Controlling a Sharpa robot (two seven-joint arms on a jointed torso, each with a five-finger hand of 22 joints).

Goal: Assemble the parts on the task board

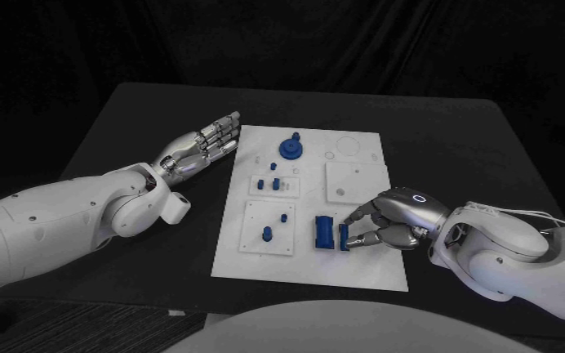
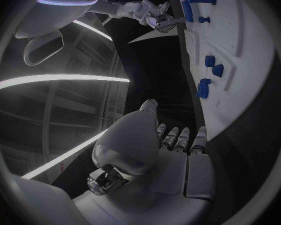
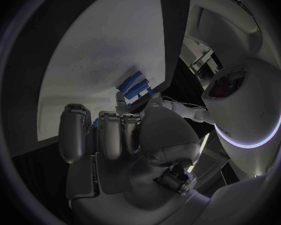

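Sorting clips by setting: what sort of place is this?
Likely a robotics lab test bench: a black table against dark curtains, a white task board with blue parts, and the right hand at them.

Blue parts (image 1: pixel 322 233) on a white task board (image 1: pixel 365 271), black table (image 1: pixel 471 149).

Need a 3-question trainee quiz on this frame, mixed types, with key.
1. True or false: the left hand holds a blue part.
2. Which hand touches the blue block at the task board's near edge? A) left B) right C) neither
3. Fill in: the round blue part sits at the board's ____ end, seen from the robot.

Key: 1 false, it lies open beside the board; 2 B, the right hand; 3 far.
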